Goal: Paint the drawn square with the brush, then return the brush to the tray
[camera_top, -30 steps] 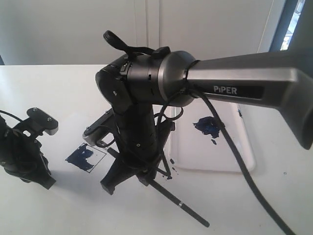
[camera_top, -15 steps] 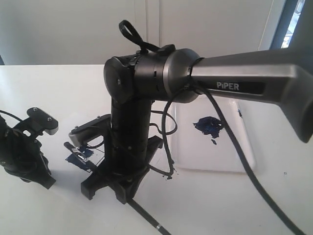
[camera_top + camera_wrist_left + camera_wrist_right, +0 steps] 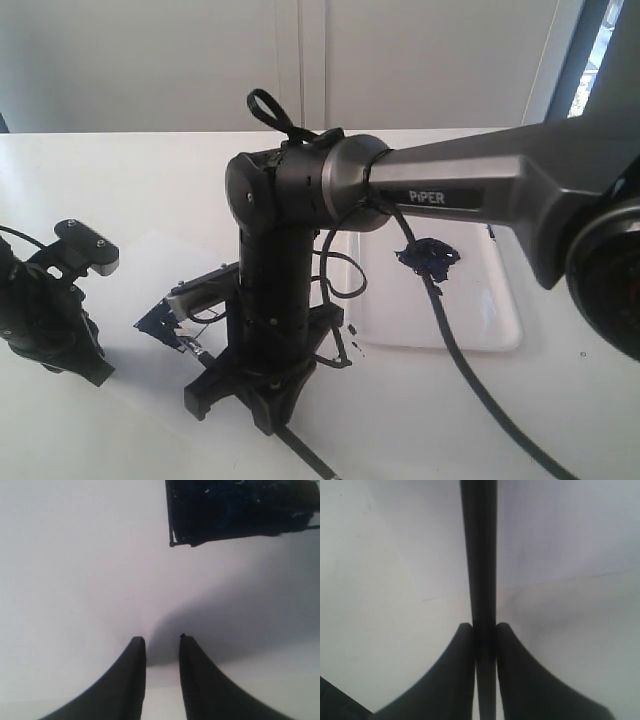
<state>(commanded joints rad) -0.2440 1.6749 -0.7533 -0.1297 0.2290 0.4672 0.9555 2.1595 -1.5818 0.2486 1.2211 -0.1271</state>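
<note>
Centrally, on the white table [image 3: 120, 180], the right arm [image 3: 470, 180] reaches in from the right edge and across the middle, wrist bent straight down near the front edge.

- Tray [image 3: 480, 320]: glossy white, toward the right edge; a dark blue paint blob [image 3: 428, 257] lies in its far half. Nothing else rests in it.
- Paper sheet [image 3: 130, 280]: flat on the table, left of the tray, under the arm's wrist.
- Left gripper [image 3: 161, 645]: close to the left edge, low over the paper, fingers slightly parted, nothing between them.
- Drawn square [image 3: 157, 321]: on the paper, between the left gripper and the right wrist, partly hidden by that wrist. The left wrist view shows it [image 3: 240, 510] filled almost wholly with dark blue.
- Right gripper [image 3: 480, 630]: clamped on the brush [image 3: 305, 455], both fingers pressed against the black handle. The handle's back end slants off toward the front edge. The brush tip is hidden, so contact with the paper cannot be told.
</note>
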